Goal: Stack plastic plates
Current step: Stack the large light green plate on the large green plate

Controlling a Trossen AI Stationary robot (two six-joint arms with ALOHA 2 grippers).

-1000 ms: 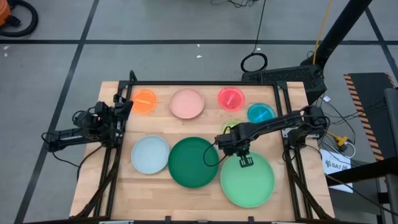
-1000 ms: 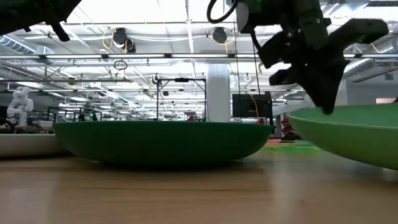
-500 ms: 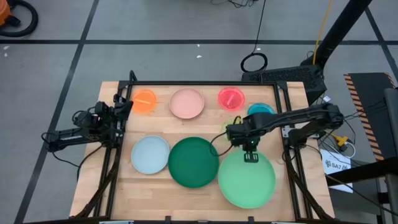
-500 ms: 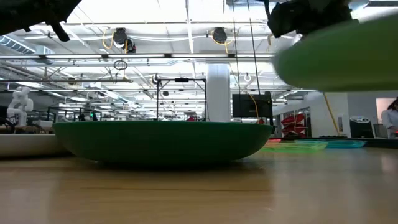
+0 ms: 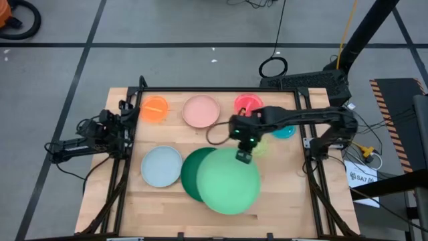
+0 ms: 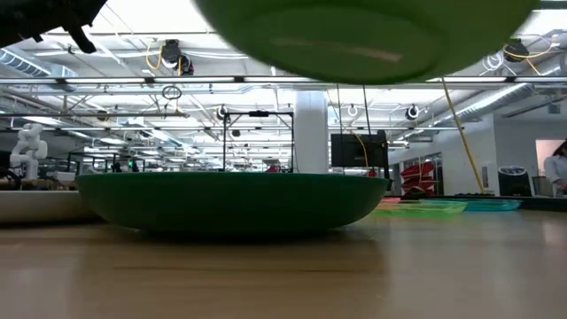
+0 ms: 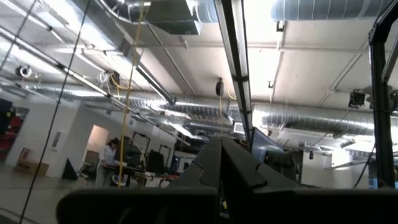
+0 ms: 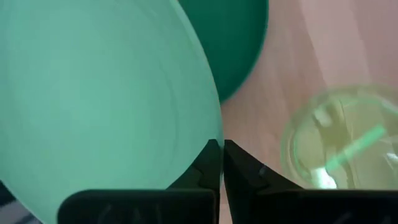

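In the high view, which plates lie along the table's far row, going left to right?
Orange plate → pink plate → red-pink plate → blue plate, partly hidden behind the right arm. The yellow-green one overlaps the arm, so it is left out.

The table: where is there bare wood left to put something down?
The table's near right corner is bare, beyond the light green plate that the right gripper carries over the dark green plate. A narrow strip lies before the pale blue plate. The far edge is crowded with small plates.
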